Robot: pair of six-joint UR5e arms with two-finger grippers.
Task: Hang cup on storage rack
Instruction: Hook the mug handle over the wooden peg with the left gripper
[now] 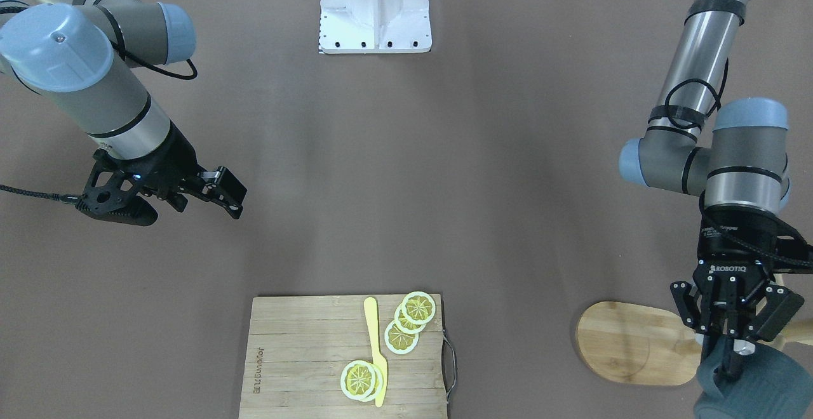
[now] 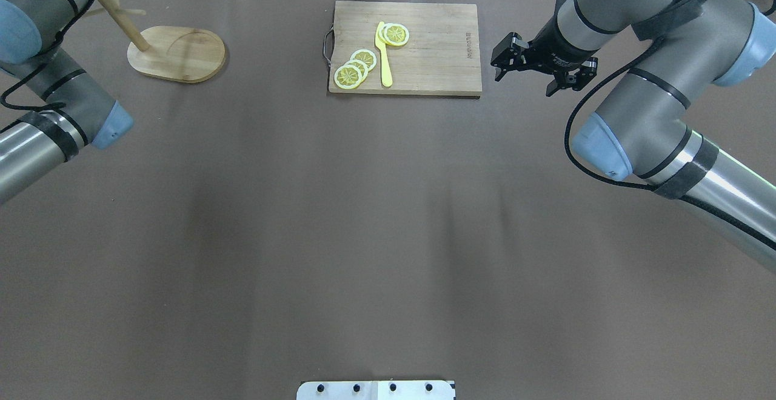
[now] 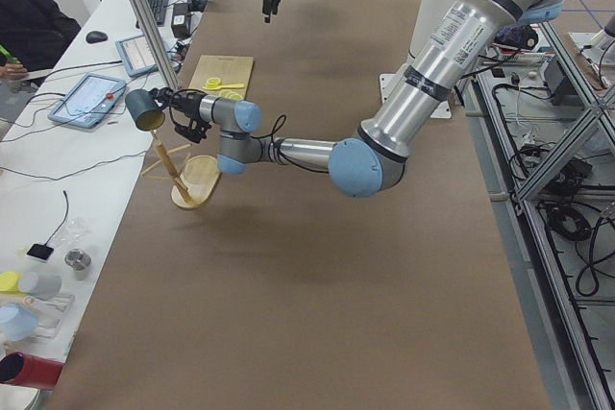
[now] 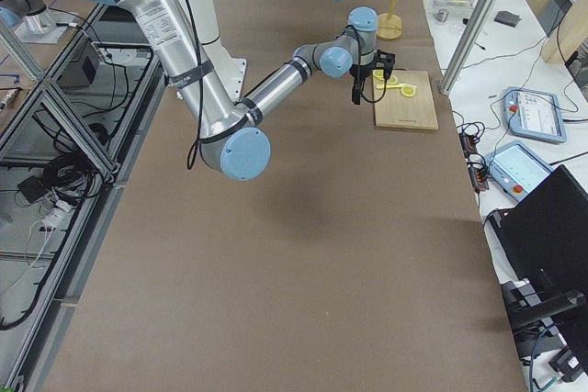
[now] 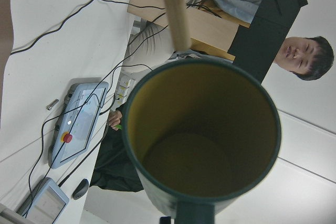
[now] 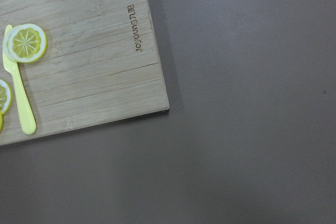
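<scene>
While the left gripper (image 1: 730,349) is clamped on the cup (image 1: 768,381), seemingly at the handle side, the cup hangs in the air, mouth sideways, just beside the storage rack (image 1: 635,343), with a wooden rod (image 5: 176,9) close off its rim. Right gripper (image 2: 526,82) idle, fingers spread, near the cutting board (image 2: 424,42). Cup looks rigid, glazed, probably slick, chippable and fairly heavy; grip the wall or handle root, keep the loop free.
</scene>
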